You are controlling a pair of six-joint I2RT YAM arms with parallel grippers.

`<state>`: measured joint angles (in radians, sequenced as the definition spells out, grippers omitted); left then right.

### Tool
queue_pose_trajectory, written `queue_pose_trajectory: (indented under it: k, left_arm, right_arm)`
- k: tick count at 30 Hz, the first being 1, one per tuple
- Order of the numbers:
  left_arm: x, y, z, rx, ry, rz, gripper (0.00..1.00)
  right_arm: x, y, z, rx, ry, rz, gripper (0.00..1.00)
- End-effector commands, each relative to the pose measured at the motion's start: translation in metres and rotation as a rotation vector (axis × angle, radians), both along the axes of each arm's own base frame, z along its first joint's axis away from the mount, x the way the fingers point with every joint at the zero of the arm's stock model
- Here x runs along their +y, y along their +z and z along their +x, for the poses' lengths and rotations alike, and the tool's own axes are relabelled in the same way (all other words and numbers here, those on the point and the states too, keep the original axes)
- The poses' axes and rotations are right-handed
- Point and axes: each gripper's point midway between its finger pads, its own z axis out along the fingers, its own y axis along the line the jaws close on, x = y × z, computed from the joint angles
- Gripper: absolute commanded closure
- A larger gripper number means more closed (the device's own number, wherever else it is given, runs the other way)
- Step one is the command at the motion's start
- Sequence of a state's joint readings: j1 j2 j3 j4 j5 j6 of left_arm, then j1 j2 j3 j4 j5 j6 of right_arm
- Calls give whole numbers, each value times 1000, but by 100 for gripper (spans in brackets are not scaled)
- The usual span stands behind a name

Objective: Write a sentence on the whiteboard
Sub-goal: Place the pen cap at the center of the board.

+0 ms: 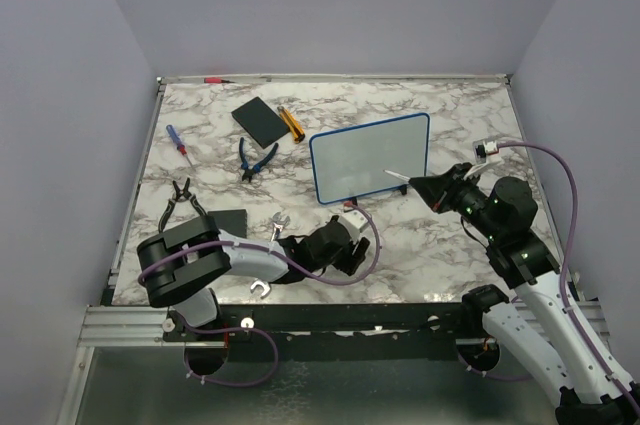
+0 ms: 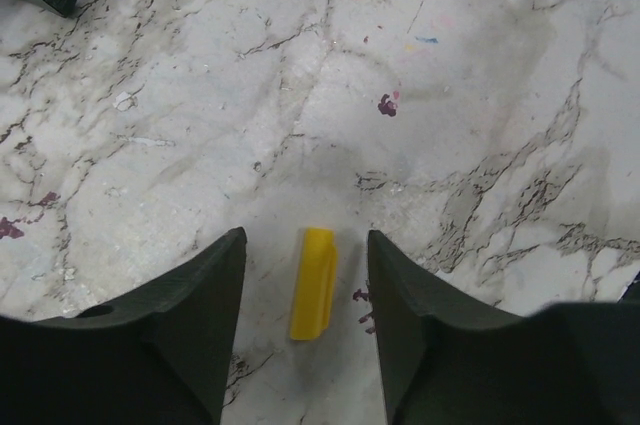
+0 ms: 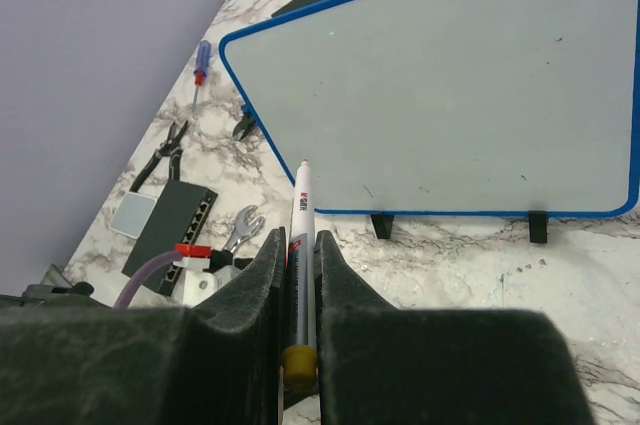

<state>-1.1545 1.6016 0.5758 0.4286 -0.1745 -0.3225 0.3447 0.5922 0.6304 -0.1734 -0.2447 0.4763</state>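
Note:
The whiteboard (image 1: 365, 157), white with a thin blue frame and small black feet, stands on the marble table; it also shows in the right wrist view (image 3: 440, 85). The sentence is out of view: the face looks blank apart from a few tiny specks. My right gripper (image 3: 298, 233) is shut on a white marker (image 3: 303, 215) with a yellow end. The marker's tip points at the board's lower edge and reaches over it in the top view (image 1: 393, 175). My left gripper (image 2: 306, 237) is open and low over the table. A yellow cap (image 2: 313, 285) lies free between its fingers.
Behind the board lie a black pad (image 1: 262, 120) and an orange tool (image 1: 290, 123). Blue pliers (image 1: 255, 158), a screwdriver (image 1: 178, 144), black pliers (image 1: 183, 200), a black switch box (image 3: 170, 225) and a wrench (image 3: 240, 230) lie to the left.

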Motion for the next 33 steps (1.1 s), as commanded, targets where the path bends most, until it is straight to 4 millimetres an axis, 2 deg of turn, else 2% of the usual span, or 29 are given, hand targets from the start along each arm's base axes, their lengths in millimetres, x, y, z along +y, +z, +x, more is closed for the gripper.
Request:
queue_pose_trajectory:
  k: [1, 4, 8, 15, 20, 27, 30, 33]
  left_arm:
    - [15, -1, 1, -4, 40, 52, 32]
    - [17, 11, 8, -18, 64, 47, 24]
    - [15, 31, 8, 1, 43, 1, 22]
    - [12, 89, 18, 23, -5, -90, 21]
    - [26, 132, 38, 49, -28, -176, 21]
    - [41, 193, 69, -21, -60, -205, 21]
    - [49, 213, 84, -48, -70, -212, 21]
    - [63, 224, 104, -62, -43, -218, 21]
  right_arm:
    - [-9, -1, 1, -6, -37, -33, 99]
    - [-11, -1, 1, -10, -42, -48, 99]
    - [-13, 1, -1, -22, -50, -54, 99]
    - [-14, 6, -7, -54, -42, -52, 99]
    - [-16, 11, -11, -66, -42, -41, 99]
    - [-10, 19, -19, -117, 6, -33, 99]
    - [-14, 22, -19, -127, -14, -29, 99]
    - [-14, 23, -20, -129, -12, -27, 99]
